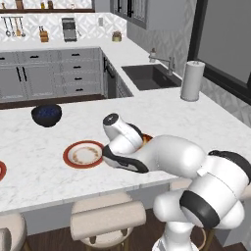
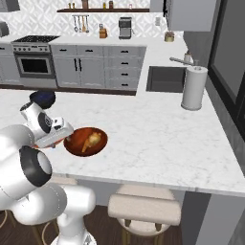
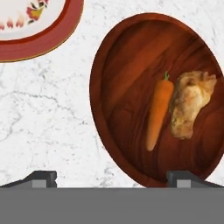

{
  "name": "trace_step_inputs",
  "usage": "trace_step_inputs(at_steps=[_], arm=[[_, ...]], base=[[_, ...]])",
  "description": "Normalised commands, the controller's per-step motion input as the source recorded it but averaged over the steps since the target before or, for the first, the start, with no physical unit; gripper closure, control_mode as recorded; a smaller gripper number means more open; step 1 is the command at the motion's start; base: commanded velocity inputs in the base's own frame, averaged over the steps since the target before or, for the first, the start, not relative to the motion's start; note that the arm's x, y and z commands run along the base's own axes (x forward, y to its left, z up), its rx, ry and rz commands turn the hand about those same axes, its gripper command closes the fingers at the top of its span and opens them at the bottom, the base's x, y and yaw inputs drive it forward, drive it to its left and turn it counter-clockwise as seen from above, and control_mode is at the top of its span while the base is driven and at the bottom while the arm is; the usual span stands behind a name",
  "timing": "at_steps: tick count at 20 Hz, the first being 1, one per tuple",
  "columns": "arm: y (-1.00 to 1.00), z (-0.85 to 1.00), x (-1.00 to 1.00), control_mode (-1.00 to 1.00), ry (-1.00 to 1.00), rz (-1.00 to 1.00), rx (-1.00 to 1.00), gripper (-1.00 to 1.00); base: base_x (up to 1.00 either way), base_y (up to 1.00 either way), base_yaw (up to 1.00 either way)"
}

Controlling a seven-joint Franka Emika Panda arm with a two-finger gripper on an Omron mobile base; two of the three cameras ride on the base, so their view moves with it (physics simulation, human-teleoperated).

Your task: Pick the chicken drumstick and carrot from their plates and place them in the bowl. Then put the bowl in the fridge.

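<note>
White marble counter (image 2: pixel 158 129), centre frame, kitchen w/ sink (image 2: pixel 165 79) upper right, bowl (image 3: pixel 118 78) held carrot (image 3: pixel 158 111) beside drumstick (image 3: pixel 188 105), plate (image 3: pixel 39 43) upper left, gripper (image 3: pixel 111 178) hovered above bowl rim, jaws wide, empty

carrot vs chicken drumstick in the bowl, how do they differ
The carrot is smooth, bright orange and slim, tapering to a point with a small green stem; the chicken drumstick is lumpy, golden-tan and much broader. The carrot lies nearer the middle of the bowl, the drumstick closer to its rim. Both rest side by side, roughly parallel, inside the bowl.
</note>
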Motion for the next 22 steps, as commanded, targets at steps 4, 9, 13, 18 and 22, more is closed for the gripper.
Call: trace_step_inputs(at_steps=[4, 9, 13, 18, 22], arm=[[0.11, -0.29, 0.11, -1.00, 0.05, 0.00, -0.07, -1.00], [0.10, -0.18, 0.14, -1.00, -0.09, 0.02, -0.04, -1.00], [0.00, -0.12, 0.26, -1.00, -0.04, 0.06, 0.00, -1.00], [0.01, -0.30, 0.16, -1.00, 0.01, 0.09, 0.00, -1.00], [0.00, -0.42, 0.01, -1.00, 0.02, 0.08, 0.00, -1.00]], base=[[0.00, 0.00, 0.00], [0.00, 0.00, 0.00], [0.00, 0.00, 0.00], [0.00, 0.00, 0.00], [0.00, 0.00, 0.00]])
